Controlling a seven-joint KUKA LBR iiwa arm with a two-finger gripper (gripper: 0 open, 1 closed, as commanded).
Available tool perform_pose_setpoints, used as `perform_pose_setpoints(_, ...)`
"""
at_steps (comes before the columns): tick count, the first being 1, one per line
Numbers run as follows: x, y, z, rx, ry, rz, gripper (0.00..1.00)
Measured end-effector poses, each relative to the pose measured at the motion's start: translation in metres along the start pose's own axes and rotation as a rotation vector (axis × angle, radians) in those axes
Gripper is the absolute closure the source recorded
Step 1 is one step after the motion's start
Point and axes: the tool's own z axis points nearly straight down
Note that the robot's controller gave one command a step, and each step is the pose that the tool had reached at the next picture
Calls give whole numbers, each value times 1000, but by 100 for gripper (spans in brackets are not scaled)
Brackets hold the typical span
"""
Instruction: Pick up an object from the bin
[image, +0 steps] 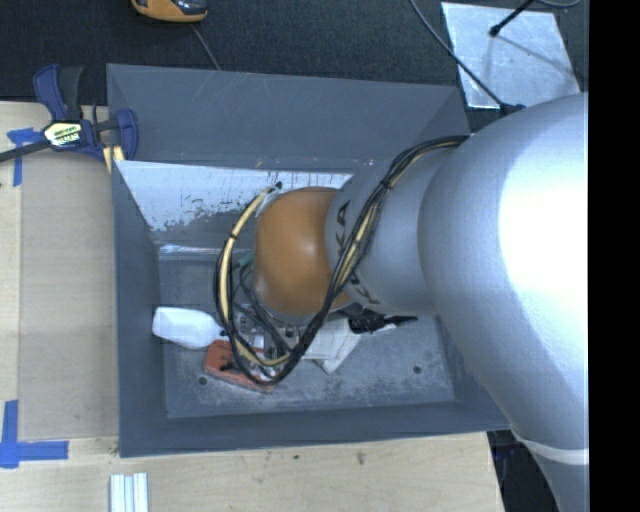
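Arm (500, 250) over bin (140, 300); white lump (185, 325), reddish piece (225, 368) beside.

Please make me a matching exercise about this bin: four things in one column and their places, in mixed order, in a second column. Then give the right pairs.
Things
1. white rounded plastic-looking lump
2. reddish-brown flat piece
3. white flat sheet-like piece
4. orange domed cover on the wrist

Places
A. over the middle of the bin floor
B. at the floor's left, left of the cable loop
C. under the cable loop, nearest the floor's lower edge
D. partly tucked under the arm, right of the cable loop

Pairs: 1-B, 2-C, 3-D, 4-A
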Motion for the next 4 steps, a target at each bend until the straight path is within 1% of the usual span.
perform_pose_setpoints(1, 0, 0, 0, 0, 0, 1, 100)
perform_pose_setpoints(2, 2, -6, -43, 5, 13, -11, 100)
perform_pose_setpoints(3, -1, -3, -88, 1, 3, -18, 100)
perform_pose_setpoints(4, -8, 19, -129, 3, 8, -27, 100)
